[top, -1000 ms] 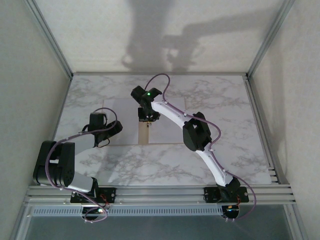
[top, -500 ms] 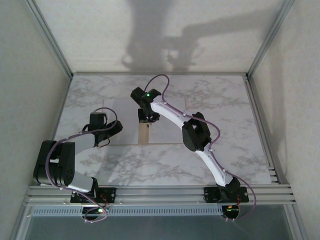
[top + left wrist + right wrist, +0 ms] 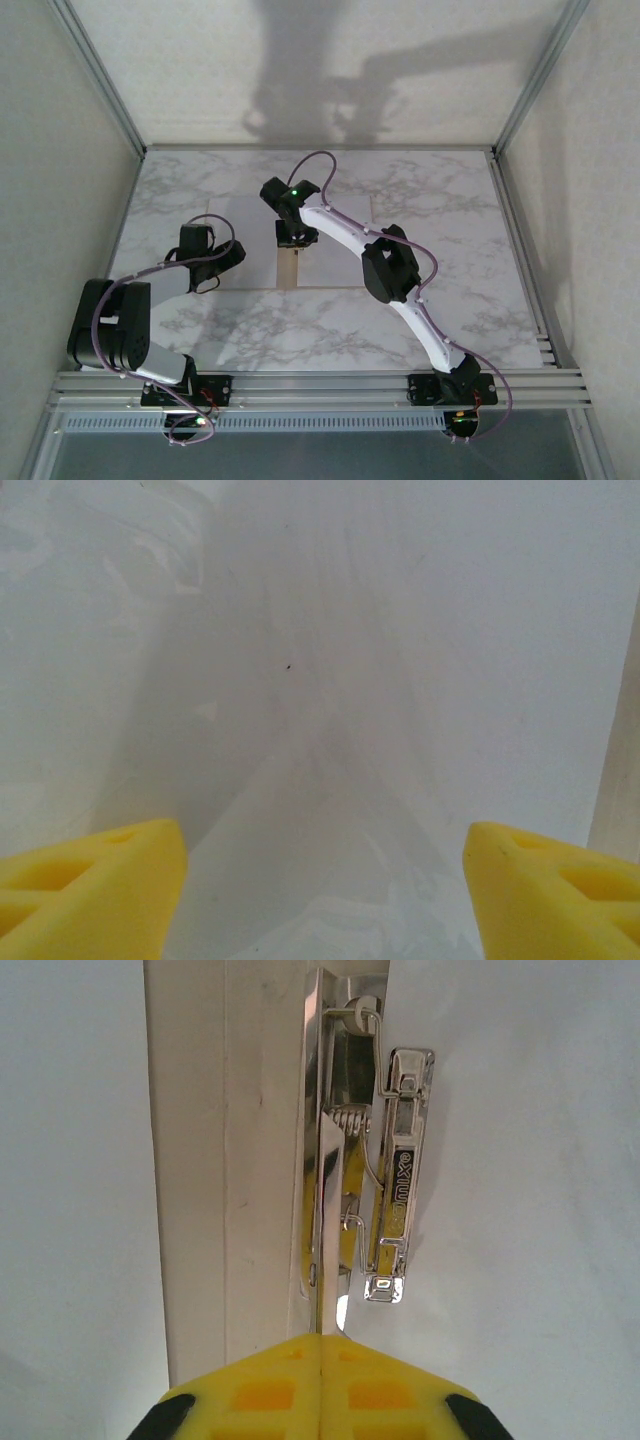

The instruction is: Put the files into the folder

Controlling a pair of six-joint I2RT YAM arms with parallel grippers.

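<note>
Little changed: right fingers (image 3: 260,1390) clenched at folder (image 3: 255,1160) clip (image 3: 400,1175); left fingers (image 3: 90,880) spread above files (image 3: 420,660).

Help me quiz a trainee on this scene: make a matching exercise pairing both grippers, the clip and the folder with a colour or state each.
Things
1. left gripper
2. right gripper
3. clip
4. folder

Colour or state
A. shiny silver
B. shut
C. tan
D. open

Pairs: 1-D, 2-B, 3-A, 4-C
</note>
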